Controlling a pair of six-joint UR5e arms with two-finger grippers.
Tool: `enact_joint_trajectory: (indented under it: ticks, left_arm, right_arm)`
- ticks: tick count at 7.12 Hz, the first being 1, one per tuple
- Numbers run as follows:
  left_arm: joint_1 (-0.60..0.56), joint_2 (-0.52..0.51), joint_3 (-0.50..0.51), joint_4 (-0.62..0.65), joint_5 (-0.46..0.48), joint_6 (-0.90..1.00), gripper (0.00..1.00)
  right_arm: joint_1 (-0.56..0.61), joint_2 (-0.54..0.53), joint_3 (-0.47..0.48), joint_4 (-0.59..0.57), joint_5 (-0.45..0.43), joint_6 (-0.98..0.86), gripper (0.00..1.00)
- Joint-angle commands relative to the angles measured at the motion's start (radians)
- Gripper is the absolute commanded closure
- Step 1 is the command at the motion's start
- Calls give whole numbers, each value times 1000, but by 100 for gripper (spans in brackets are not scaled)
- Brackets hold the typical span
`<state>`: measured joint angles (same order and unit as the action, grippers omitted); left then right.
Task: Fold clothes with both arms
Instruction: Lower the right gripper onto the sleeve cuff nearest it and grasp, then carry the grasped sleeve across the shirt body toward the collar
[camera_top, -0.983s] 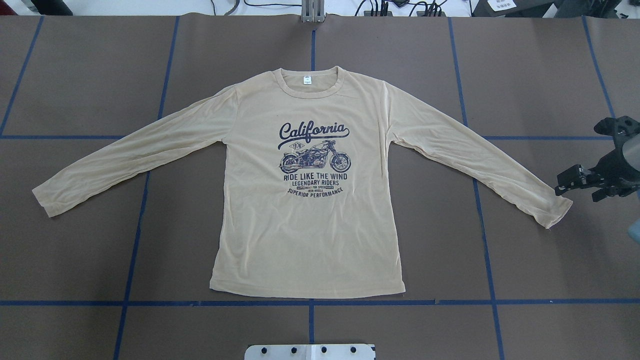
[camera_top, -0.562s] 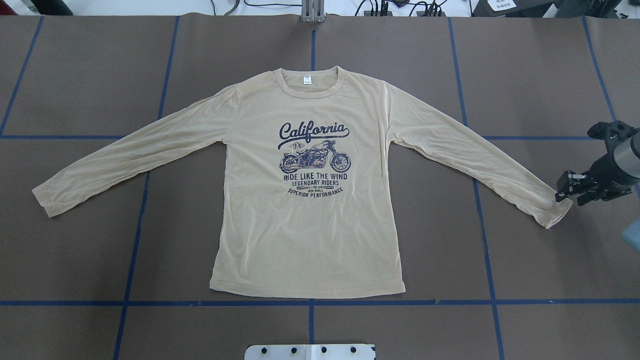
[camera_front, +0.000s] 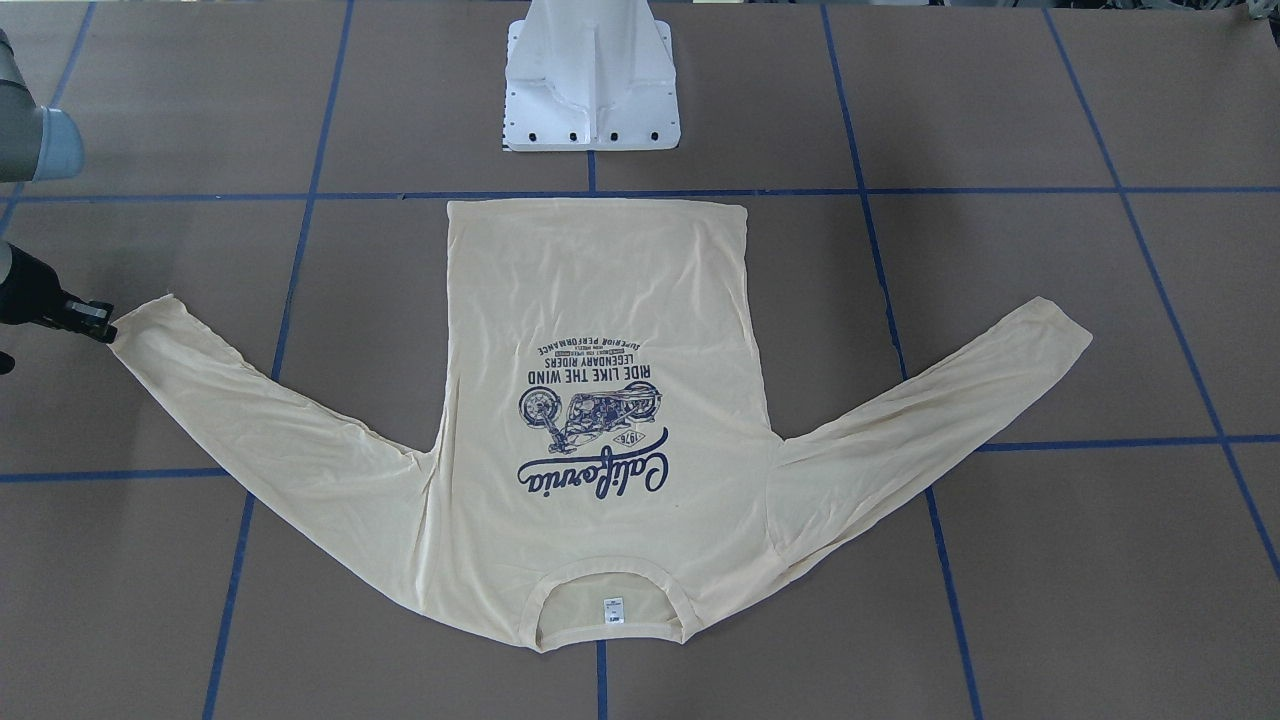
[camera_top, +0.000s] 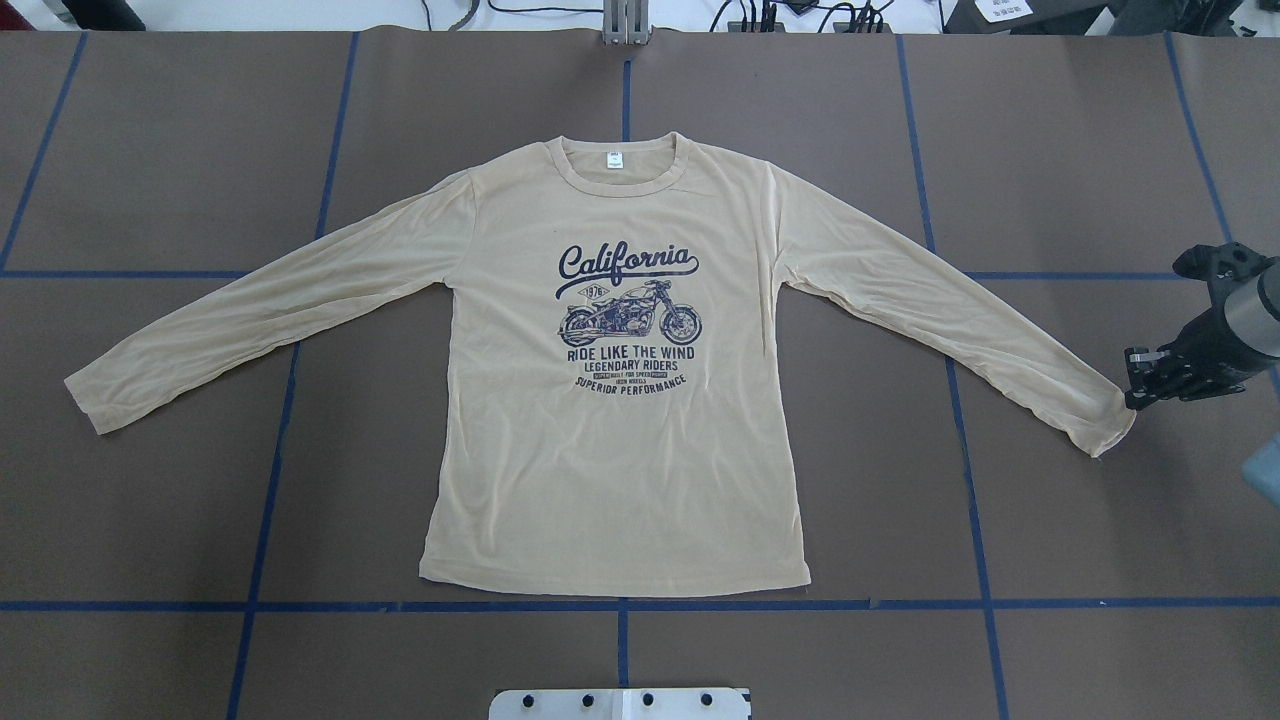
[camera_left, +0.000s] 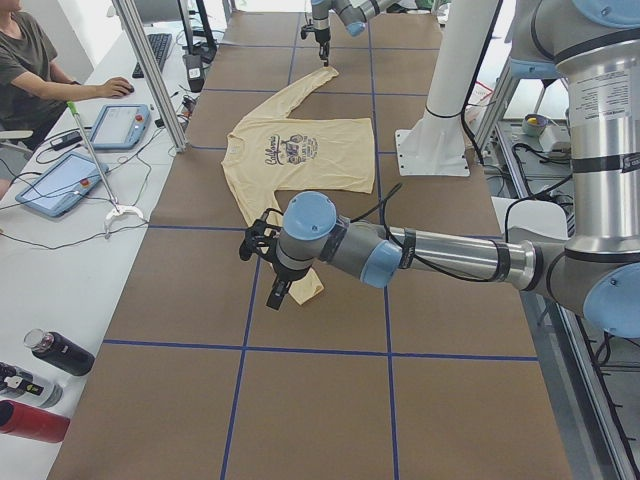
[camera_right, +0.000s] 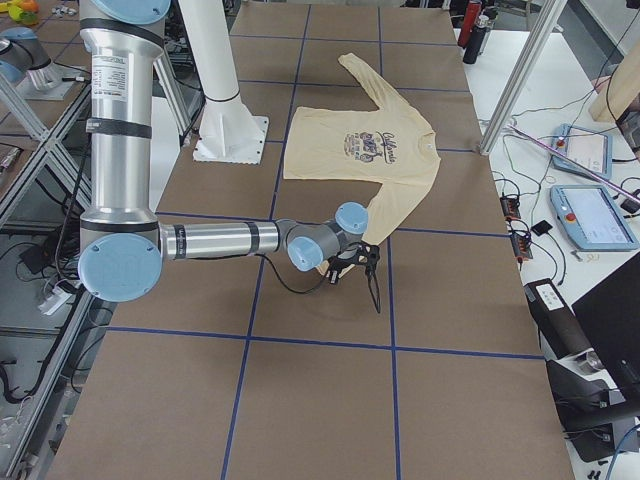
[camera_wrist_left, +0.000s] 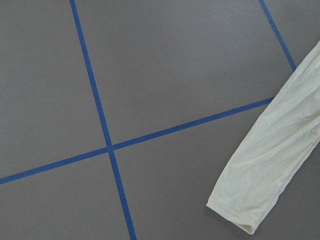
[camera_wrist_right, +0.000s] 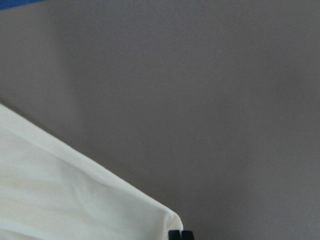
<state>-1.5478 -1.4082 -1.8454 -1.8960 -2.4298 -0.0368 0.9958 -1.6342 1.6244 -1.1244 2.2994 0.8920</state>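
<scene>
Shirt (camera_top: 610, 400): 1 | right pincer (camera_top: 1132, 397): clamped on shirt | left pincer (camera_left: 273, 290): empty

right end effector (camera_top: 1132, 402) | moved onto sleeve cuff (camera_top: 1100, 425) | jaws seemingly pinched on its corner

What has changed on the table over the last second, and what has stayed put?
The right end effector shifted toward the robot, onto the corner of the sleeve cuff of the shirt, its fingers closing until the tips meet there. They pinch cloth. The shirt lies flat and spread as before.
</scene>
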Motion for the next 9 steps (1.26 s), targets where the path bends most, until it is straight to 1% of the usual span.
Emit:
enact_joint_trajectory:
  ticks: [1,2,3,4,5,6,7,8,9]
  left_arm:
    - [0,0,0,-2,0,0,0]
    - [0,0,-2,-2,0,2,0]
    - [0,0,0,0,0,3,0]
    - [0,0,0,0,0,5,0]
    - [0,0,0,1,0,5,0]
    - [0,2,0,2,0,6,0]
    - [0,2,2,2,0,6,0]
    - [0,2,3,3,0,8,0]
    - [0,2,2,2,0,8,0]
  right_arm:
    - [1,8,128,-6,8,94,100]
    - [1,70,167,-15,15,191,100]
    - [0,180,145,-35,25,315,100]
    - [-6,294,126,-113,25,385,100]
    - [-8,403,121,-226,23,398,100]
    - [-26,486,105,-298,15,428,100]
    - [-72,569,59,-296,-4,509,100]
    - [-92,659,-2,-296,-33,543,100]
    - [-98,725,-65,-292,-53,544,100]
